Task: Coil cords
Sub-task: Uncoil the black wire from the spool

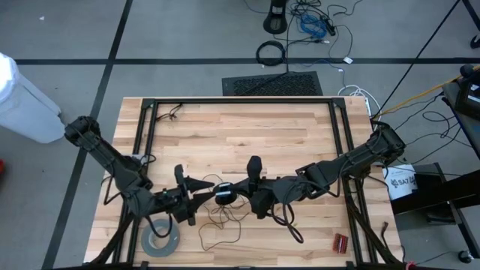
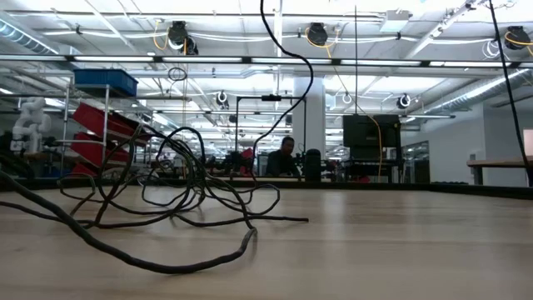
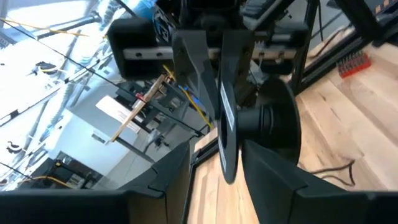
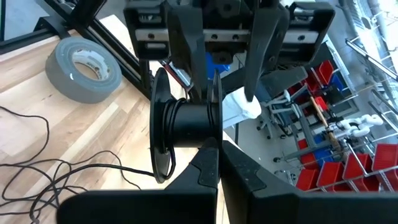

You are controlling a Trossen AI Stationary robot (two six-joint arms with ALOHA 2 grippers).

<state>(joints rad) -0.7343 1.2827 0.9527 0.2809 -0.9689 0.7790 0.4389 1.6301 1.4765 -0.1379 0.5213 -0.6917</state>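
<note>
Thin dark wire sprawled in loose loops on pale wooden bench, near front edge, one end wound a few turns on small black round spool. Spool held off bench between both arms. From above, only a dark blob there; right wrist view shows spool's two flanges and wound core, with left claw astride it, fingers part open around flanges. Left wrist view shows right claw pinched shut on spool's far rim. Wide grey tape roll lying flat beside left arm. Low view catches only tangled wire, no claws.
</note>
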